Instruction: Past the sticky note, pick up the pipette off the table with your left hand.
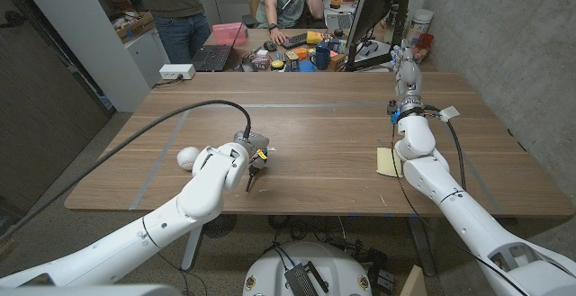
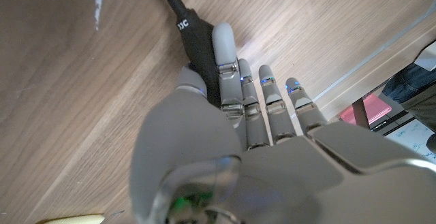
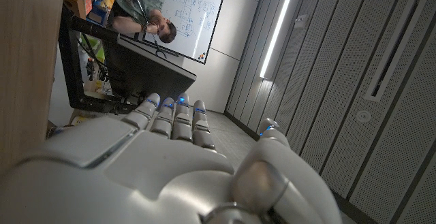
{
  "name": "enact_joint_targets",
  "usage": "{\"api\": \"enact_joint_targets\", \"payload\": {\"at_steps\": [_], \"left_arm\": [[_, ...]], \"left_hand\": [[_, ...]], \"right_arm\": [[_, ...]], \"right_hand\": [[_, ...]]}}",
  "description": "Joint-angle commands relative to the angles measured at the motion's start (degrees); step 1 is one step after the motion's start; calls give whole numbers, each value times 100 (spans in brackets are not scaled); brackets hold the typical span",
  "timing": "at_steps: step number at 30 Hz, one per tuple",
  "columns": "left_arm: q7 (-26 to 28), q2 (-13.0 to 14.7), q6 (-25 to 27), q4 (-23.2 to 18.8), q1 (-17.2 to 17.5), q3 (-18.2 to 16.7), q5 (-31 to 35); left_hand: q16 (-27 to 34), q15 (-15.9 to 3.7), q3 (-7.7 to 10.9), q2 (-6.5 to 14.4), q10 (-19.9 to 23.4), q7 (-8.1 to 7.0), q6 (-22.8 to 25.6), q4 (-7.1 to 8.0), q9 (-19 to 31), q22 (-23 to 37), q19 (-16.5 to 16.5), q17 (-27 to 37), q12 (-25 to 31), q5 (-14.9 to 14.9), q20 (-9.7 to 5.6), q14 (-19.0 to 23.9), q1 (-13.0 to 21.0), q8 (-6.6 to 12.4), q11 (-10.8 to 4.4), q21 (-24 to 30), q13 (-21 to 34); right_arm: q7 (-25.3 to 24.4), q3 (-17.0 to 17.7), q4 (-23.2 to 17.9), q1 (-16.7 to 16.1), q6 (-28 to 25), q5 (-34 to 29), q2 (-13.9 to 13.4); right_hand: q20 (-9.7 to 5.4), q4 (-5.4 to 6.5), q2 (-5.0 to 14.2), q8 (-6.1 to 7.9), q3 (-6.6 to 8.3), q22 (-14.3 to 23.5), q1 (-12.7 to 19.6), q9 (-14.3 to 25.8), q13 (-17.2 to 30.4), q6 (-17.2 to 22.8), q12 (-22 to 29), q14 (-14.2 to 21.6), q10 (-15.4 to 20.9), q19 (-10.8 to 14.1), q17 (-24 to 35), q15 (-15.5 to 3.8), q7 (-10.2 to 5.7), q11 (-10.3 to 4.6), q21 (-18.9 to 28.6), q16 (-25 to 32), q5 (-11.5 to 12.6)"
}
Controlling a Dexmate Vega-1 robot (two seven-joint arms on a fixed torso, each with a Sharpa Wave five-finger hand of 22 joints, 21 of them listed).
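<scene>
the left hand (image 1: 249,155) is hanging low over the wooden table (image 1: 315,125) near its front edge, fingers pointing down at the wood. in the left wrist view the left hand (image 2: 245,135) is showing its fingers (image 2: 225,54) stretched out straight and close together over the tabletop, beside a black tool with a thin nozzle; i cannot tell whether anything is held in them. the pipette i cannot make out anywhere for sure. a yellow sticky note (image 1: 388,162) is lying near the right forearm. the right hand (image 1: 409,78) is moving high up, far back at the right side, fingers (image 3: 170,118) extended and holding nothing. a white ball (image 1: 187,158) is sitting just left of the left wrist.
</scene>
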Motion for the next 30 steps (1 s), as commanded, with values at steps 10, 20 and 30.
{"api": "enact_joint_targets", "payload": {"at_steps": [10,20,30], "left_arm": [[1252,-90,-562,-79,60,-552,-1412],[2352,75,-655,-284,224,-1423,-2990],[2855,392,-396,-584,85,-1673,-3774]], "left_hand": [[15,-61,136,148,103,-127,169,17,147,11,36,11,37,-126,16,153,305,121,-119,31,54],[14,-79,175,128,114,-125,156,52,222,17,130,9,32,-193,15,211,300,180,-119,67,75],[0,-79,215,106,125,-125,140,74,298,20,220,8,26,-260,15,233,292,238,-85,97,94]], "right_arm": [[-443,320,-799,-640,-331,-221,-272],[-675,244,-1587,-619,-1108,-523,-439],[-817,189,-2026,-530,-1534,-731,-472]], "right_hand": [[55,-2,-23,4,-18,13,-21,22,12,16,-7,0,-1,25,12,33,-55,-2,9,0,30],[54,-3,-21,1,-23,13,-20,22,11,14,-7,-7,-1,20,12,40,-49,-2,8,-3,35],[50,-6,-19,-1,-30,13,-20,22,11,12,-7,-5,-1,23,11,38,-30,-2,10,-2,41]]}}
